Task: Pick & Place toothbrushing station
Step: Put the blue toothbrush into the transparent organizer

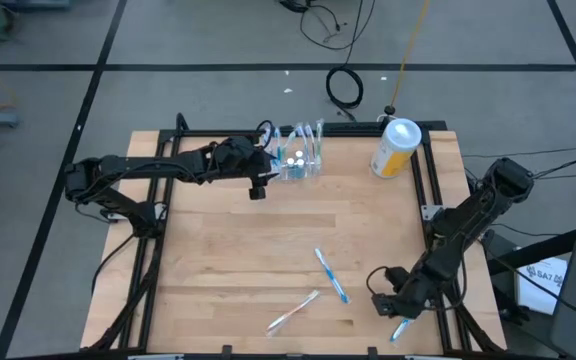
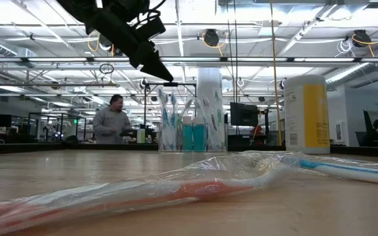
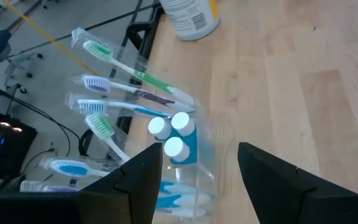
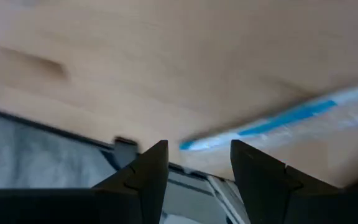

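1. One clear holder (image 1: 301,158) stands upright at the upper middle of the high view, near the table's (image 1: 228,260) far edge, already stocked with several toothbrushes (image 3: 126,68) and white-capped tubes (image 3: 174,148).
2. Left gripper (image 1: 268,172) sits just beside the holder, on its left in the high view; fingers spread wide with nothing between them, holder showing in the gap in the left wrist view.
3. Three wrapped toothbrushes not yet in the holder: a blue one (image 1: 331,274) lower middle, a pale one (image 1: 293,311) below it, a third (image 1: 400,329) at the lower right edge.
4. Right gripper (image 1: 392,303) hangs over that third brush; fingers apart, not pinching anything, blue brush (image 4: 278,121) lying just past them in the right wrist view.
5. Yellow canister (image 1: 396,148) stands upper right, apart from the holder.
6. Judgement: partly done, holder loaded but three brushes left; the edge brush looks like the next pick.
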